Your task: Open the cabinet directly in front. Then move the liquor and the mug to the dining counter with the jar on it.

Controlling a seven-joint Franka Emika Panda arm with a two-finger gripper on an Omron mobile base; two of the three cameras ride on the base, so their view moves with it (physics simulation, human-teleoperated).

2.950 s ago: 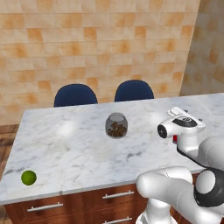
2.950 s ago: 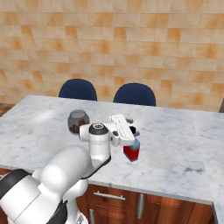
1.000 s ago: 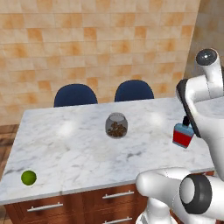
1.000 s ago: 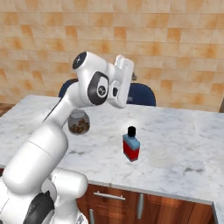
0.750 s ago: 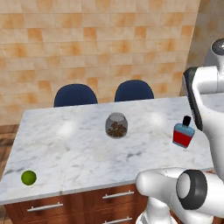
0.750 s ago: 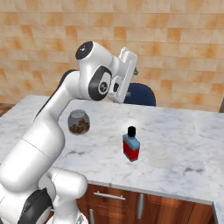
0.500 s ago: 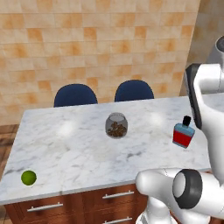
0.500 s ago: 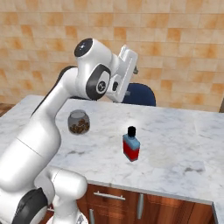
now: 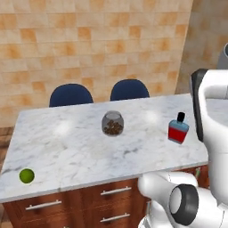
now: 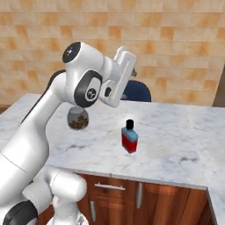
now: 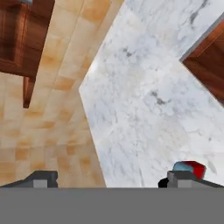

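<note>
The liquor (image 9: 178, 129), a red bottle with a blue band and black cap, stands upright on the dining counter (image 9: 71, 147), right of the jar (image 9: 112, 123). In the right base view the liquor (image 10: 129, 137) stands free near the counter's front edge, and the jar (image 10: 78, 118) is in view just below my arm. My hand (image 10: 123, 74) is raised high above the counter, well clear of the bottle. The hand view has my gripper (image 11: 112, 179) open and empty, with the liquor's top (image 11: 189, 166) just by the right fingertip (image 11: 183, 178). The mug is out of view.
A small green fruit (image 9: 26, 175) lies at the counter's front left corner. Two blue chairs (image 9: 71, 94) stand behind the island against a tan tiled wall. Reddish-brown wood panels (image 11: 19, 35) are at the hand view's top left. My arm (image 9: 213, 129) rises at the island's right end.
Three seconds ago my hand was low at the bottle; it has since let go and lifted high above the counter. The liquor has stayed standing where it is.
</note>
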